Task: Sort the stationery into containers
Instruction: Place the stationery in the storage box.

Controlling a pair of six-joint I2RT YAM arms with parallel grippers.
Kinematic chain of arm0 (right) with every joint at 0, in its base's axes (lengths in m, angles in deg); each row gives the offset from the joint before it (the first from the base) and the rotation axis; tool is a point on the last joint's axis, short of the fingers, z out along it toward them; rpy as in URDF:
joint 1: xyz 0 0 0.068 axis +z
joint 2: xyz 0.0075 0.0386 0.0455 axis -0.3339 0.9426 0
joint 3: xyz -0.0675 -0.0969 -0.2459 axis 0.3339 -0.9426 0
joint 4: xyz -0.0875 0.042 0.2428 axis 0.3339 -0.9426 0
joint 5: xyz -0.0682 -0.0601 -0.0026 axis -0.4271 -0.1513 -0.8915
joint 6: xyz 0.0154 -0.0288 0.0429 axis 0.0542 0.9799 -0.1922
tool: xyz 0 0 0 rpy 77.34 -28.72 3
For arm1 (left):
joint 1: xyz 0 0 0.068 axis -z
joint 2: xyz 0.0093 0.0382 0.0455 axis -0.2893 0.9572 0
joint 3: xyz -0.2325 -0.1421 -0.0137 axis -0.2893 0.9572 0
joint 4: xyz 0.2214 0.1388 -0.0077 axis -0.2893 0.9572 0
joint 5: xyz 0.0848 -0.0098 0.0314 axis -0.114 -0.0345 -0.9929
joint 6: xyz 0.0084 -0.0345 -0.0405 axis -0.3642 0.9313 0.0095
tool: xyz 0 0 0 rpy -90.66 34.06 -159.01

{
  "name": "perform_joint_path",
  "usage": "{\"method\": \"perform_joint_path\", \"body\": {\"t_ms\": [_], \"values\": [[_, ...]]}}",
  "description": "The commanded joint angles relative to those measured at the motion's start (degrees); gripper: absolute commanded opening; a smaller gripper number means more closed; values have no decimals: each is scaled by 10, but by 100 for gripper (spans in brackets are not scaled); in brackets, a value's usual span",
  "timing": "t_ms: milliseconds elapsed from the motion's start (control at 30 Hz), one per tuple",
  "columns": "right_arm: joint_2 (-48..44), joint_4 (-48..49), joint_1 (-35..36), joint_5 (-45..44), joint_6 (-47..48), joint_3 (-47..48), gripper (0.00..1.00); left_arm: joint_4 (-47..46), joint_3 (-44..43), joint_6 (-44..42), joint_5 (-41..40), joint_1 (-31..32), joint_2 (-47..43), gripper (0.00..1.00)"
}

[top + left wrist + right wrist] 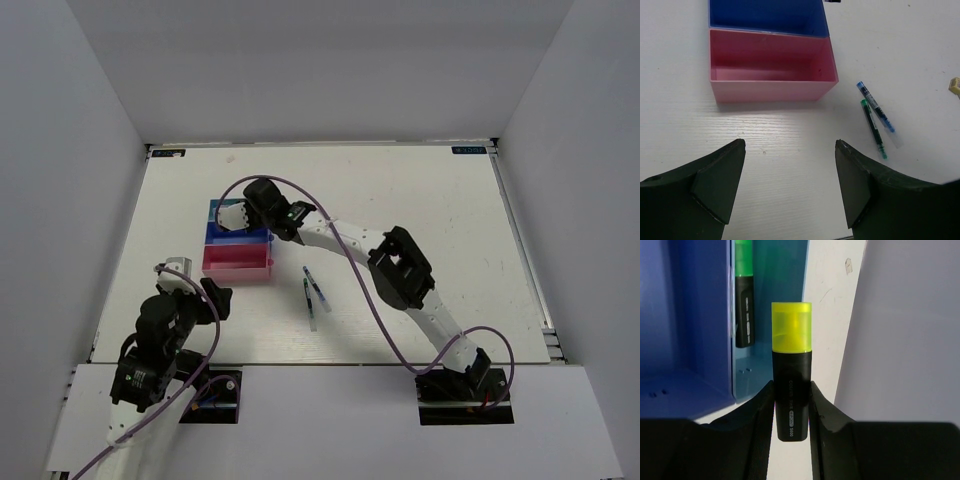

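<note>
Yellow highlighter point(791, 370) is clamped in my right tool point(791, 390), over the edge of the far light blue tray point(782, 275), where the green highlighter point(743, 305) lies. My left tool point(790, 145) hangs with fingers apart above the counter point(790, 120), near the pink tray point(770, 90). Right of that tray lie the green pen point(872, 127) and blue pen point(877, 112).

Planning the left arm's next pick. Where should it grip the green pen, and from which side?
Mid-barrel on the green pen, probably from straight above, closing across its width: it lies flat on the table, with the blue pen close alongside.
</note>
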Motion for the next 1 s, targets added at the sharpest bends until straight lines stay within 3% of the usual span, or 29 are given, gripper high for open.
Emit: {"method": "perform_joint_path", "body": {"t_ms": [0,633,733,967], "values": [[12,51,6,-12,-18,39,0,4,-3,6,-17,0,-16,82],[47,59,12,-18,-79,48,0,4,-3,5,-21,1,-18,82],[56,55,9,-23,-80,58,7,5,-4,5,-20,0,-18,82],[49,59,10,-30,-85,61,42,5,-4,5,-21,1,-17,82]]}}
